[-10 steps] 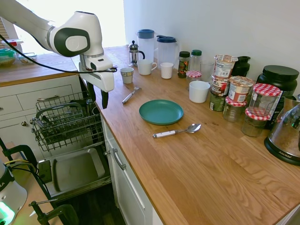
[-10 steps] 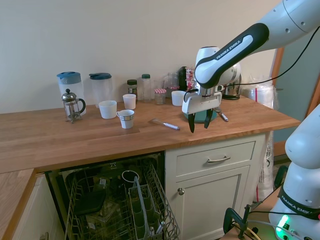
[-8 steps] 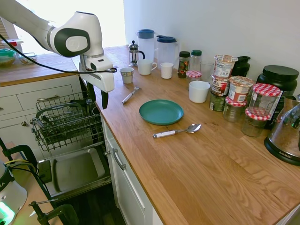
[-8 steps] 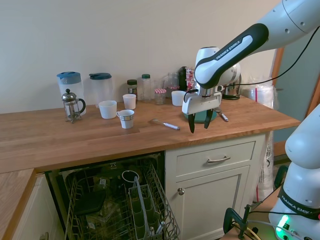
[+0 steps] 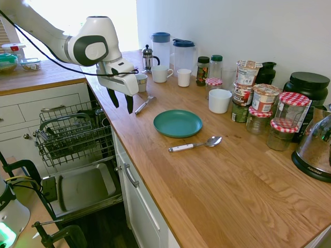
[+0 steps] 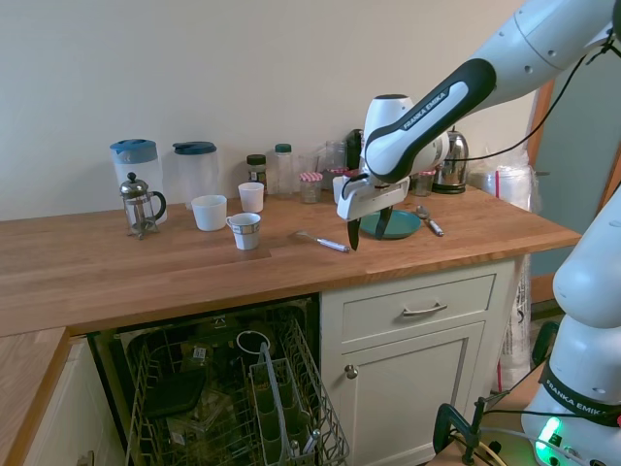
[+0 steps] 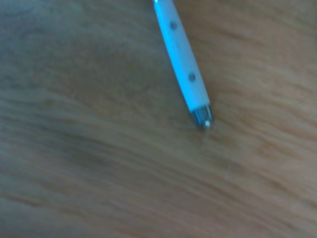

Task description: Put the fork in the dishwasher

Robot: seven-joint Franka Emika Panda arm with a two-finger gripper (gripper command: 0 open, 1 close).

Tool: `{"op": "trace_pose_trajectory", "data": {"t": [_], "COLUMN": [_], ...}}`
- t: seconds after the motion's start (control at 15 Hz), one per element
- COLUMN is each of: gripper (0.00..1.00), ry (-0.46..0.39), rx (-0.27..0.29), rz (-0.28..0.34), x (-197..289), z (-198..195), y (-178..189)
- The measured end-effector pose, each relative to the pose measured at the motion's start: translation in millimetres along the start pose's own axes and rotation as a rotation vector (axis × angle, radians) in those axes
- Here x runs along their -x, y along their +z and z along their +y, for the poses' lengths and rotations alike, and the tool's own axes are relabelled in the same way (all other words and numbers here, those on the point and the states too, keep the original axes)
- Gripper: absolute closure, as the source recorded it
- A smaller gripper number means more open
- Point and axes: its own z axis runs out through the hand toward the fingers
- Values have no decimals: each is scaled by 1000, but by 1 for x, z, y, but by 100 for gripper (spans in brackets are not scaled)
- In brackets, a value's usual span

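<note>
The fork (image 5: pixel 144 105) lies flat on the wooden counter between the small patterned cup (image 5: pixel 140 82) and the teal plate (image 5: pixel 178 123); it also shows in the second exterior view as the fork (image 6: pixel 323 242). In the blurred wrist view its handle (image 7: pixel 183 64) looks pale, with two rivets and a metal tip. My gripper (image 5: pixel 120 102) hangs open and empty well above the counter, over the fork's handle end; the gripper (image 6: pixel 367 229) holds nothing. The dishwasher's wire rack (image 5: pixel 72 133) is pulled out over the lowered door (image 5: pixel 83 187), below the counter's edge.
A white-handled spoon (image 5: pixel 194 145) lies in front of the plate. Two jugs (image 5: pixel 161 49), a French press (image 5: pixel 148 58), white cups (image 5: pixel 161 73) and several jars (image 5: pixel 264 101) line the wall. A silver kettle (image 5: pixel 315 150) stands at the far right. White cabinet drawers (image 6: pixel 412 311) sit beside the dishwasher.
My gripper has moved from the counter's edge above the dishwasher rack inward over the counter, towards the fork, and has turned a little. It stays open and empty.
</note>
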Motion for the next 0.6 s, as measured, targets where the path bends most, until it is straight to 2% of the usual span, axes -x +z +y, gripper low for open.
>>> {"op": "trace_pose_trajectory", "data": {"t": [0.2,0.6], "gripper": [0,0], "ry": [-51,-208], "rx": [-4,-16], "rz": [24,0], "x": [-15,-39], "z": [-21,-46], "y": [15,37]}}
